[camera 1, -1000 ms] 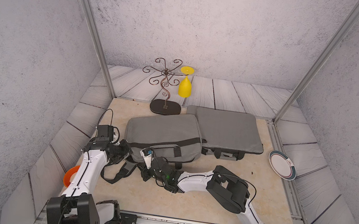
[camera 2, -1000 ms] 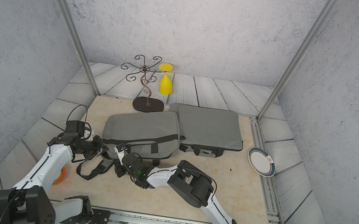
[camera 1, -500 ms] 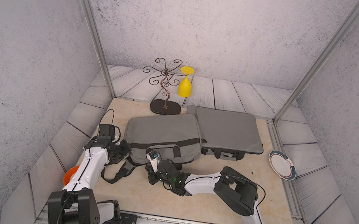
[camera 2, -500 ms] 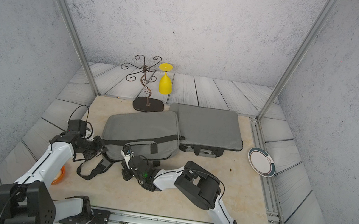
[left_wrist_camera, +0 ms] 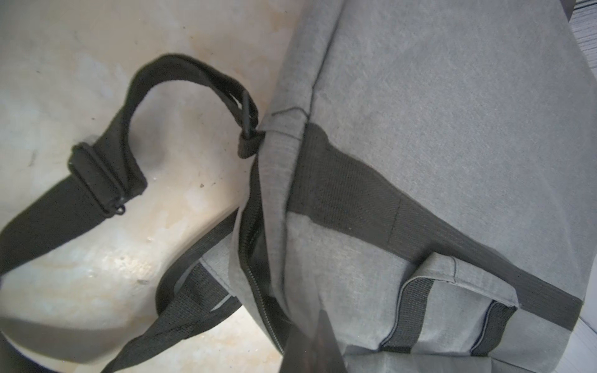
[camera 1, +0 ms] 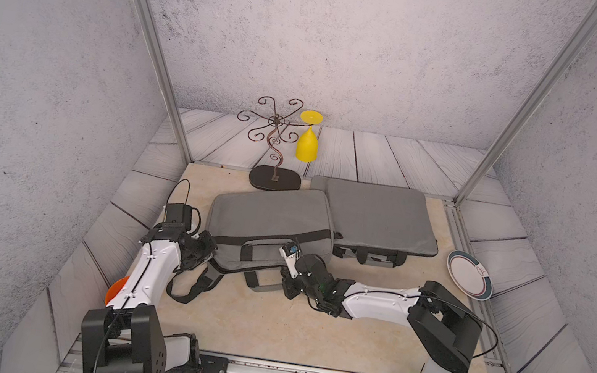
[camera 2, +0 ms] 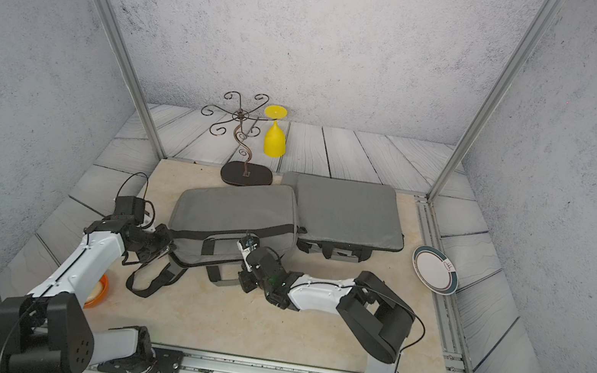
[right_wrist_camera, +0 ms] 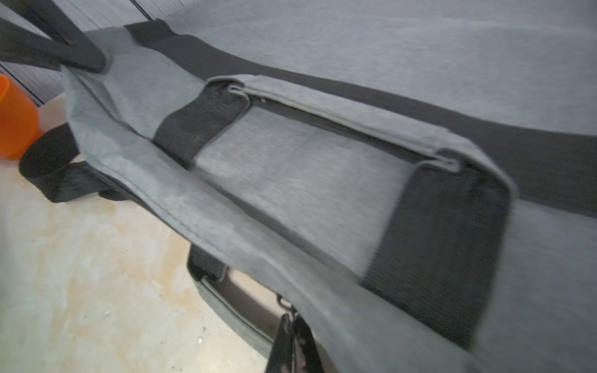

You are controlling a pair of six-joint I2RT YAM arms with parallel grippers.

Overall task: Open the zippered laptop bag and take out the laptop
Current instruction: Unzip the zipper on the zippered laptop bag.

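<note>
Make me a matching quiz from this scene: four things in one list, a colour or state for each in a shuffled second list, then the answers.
Things:
1. goblet
2. plate
3. bowl
4. shoulder strap

Descriptions:
A. black, lying in loops
B. orange, mostly hidden in both top views
C. yellow, hanging upside down
D. white with a dark rim

Pairs: 1-C, 2-D, 3-B, 4-A

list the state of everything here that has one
laptop bag, lying flat, laptop not out
zipper, looks parted at the corner
second bag, lying flat
left gripper, shut at the bag's corner
right gripper, shut at the bag's front edge
yellow glass, upside down
stand, upright
plate, empty
</note>
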